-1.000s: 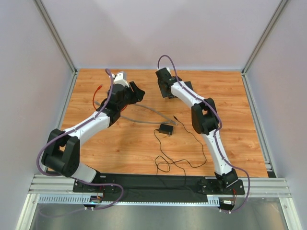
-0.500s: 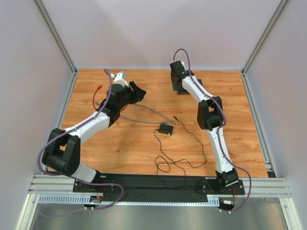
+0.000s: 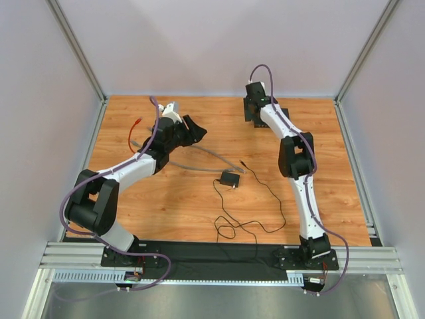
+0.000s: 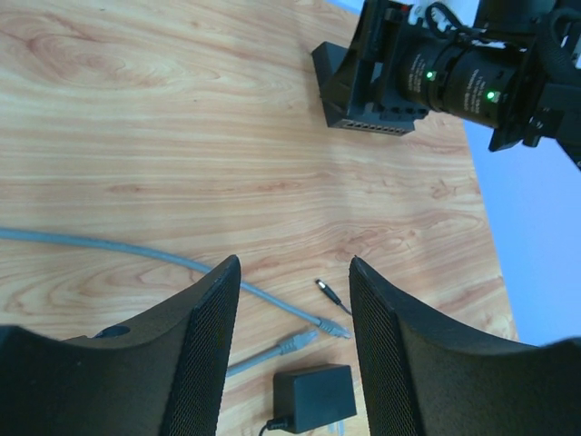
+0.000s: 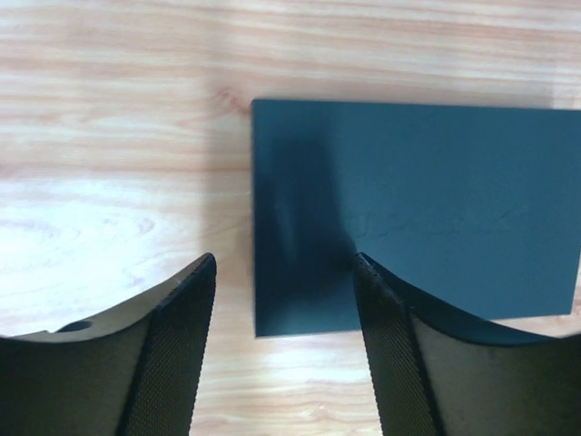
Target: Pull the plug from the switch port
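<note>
From my remote station I am watching the right gripper (image 5: 283,263) hovering over the network switch (image 5: 418,209), which is sitting at upper centre-right of the overhead view. The jaws are spread and gripping nothing, with one finger over the box's dark top and the other over bare wood. The switch port row (image 4: 368,123) is facing the front edge of the table, and the left gripper (image 4: 292,265) is hanging well apart at upper left, its jaws likewise released and empty. In its wrist view a grey cable (image 4: 136,254) is trailing across the table (image 4: 136,136), its plug (image 4: 332,328) lying loose on the wood near the small black adapter (image 4: 313,400) at the bottom edge.
</note>
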`<state>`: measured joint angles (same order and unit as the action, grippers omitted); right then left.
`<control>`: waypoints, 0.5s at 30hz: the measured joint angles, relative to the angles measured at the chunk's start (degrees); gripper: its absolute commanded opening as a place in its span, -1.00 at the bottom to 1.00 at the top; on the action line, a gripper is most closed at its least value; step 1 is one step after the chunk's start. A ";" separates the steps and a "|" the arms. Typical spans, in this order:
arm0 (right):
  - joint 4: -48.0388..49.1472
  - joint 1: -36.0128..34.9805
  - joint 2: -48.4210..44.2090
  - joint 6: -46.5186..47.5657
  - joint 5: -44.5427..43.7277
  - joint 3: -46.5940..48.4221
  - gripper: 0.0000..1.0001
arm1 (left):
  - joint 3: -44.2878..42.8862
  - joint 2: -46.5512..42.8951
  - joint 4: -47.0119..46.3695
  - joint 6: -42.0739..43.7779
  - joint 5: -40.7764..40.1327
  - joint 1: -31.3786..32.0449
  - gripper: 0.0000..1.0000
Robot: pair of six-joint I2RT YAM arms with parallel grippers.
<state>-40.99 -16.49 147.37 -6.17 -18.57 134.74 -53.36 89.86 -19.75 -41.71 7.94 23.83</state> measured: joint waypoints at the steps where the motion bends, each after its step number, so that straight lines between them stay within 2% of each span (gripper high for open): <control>1: 0.90 -0.22 -0.79 0.04 0.04 -1.46 0.33 | 0.07 0.00 -0.50 -0.02 0.24 0.00 0.22; 2: 1.77 -0.48 -1.81 0.02 0.26 -3.17 0.55 | 0.20 0.00 -1.05 -0.04 0.42 0.00 0.24; 3: 2.45 -0.79 -2.82 -0.24 0.70 -4.85 0.60 | 0.63 -0.04 -2.32 -0.02 0.57 0.00 0.27; 4: 2.69 -1.18 -3.76 -0.11 0.81 -6.34 0.63 | 1.36 -0.15 -3.45 -0.07 0.59 0.00 0.44; 6: 2.43 -2.01 -4.85 0.02 0.63 -7.52 0.68 | 2.99 -0.44 -4.81 -0.09 0.59 0.00 0.58; 8: 2.27 -3.21 -6.69 0.22 -0.09 -8.72 0.70 | 3.48 -0.52 -4.70 -0.02 0.68 0.02 0.99; 11: 2.36 -4.98 -12.09 0.04 -1.07 -13.00 0.73 | 3.52 -1.75 -4.55 -0.37 1.07 0.04 0.99; 15: 2.51 -6.95 -25.62 -2.69 -0.90 -25.94 0.80 | 3.69 -8.02 -2.75 -0.07 0.63 1.03 0.99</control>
<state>-38.48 -23.44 121.75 -8.86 -19.46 108.79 -49.67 81.84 -22.50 -41.78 8.58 24.86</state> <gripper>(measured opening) 0.896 0.993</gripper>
